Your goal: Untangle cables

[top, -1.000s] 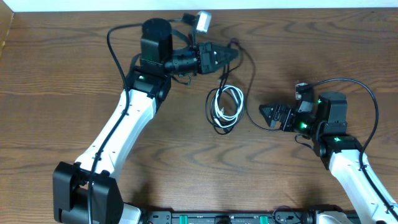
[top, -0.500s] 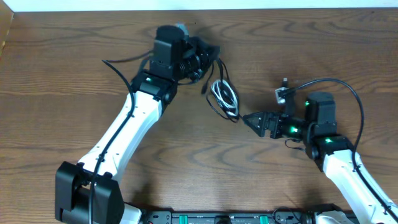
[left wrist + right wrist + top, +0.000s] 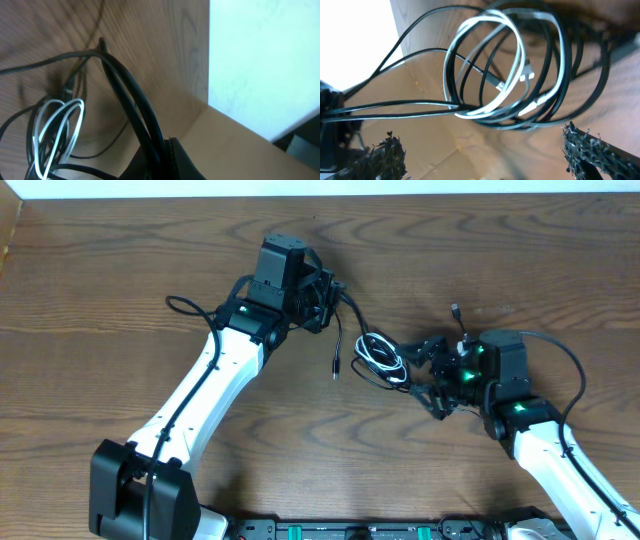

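Note:
The cables form one tangled bundle (image 3: 378,356) at the table's middle: black loops with a white cable coiled inside. My left gripper (image 3: 330,292) is shut on black cable strands (image 3: 131,100) that run from its jaws to the bundle; one black plug end (image 3: 336,370) hangs loose below it. In the left wrist view the white loops (image 3: 56,125) sit at the lower left. My right gripper (image 3: 428,376) is open just right of the bundle, touching nothing I can see. In the right wrist view the white and black coil (image 3: 510,70) hangs just beyond its open fingertips (image 3: 485,150).
The wooden table (image 3: 100,290) stretches all around. A white edge (image 3: 300,188) runs along the far side. The right arm's own thick black wire (image 3: 560,350) loops over its wrist.
The cable bundle has moved right and down toward the right gripper. The right gripper has moved up close to the bundle. The left gripper still holds the black strands.

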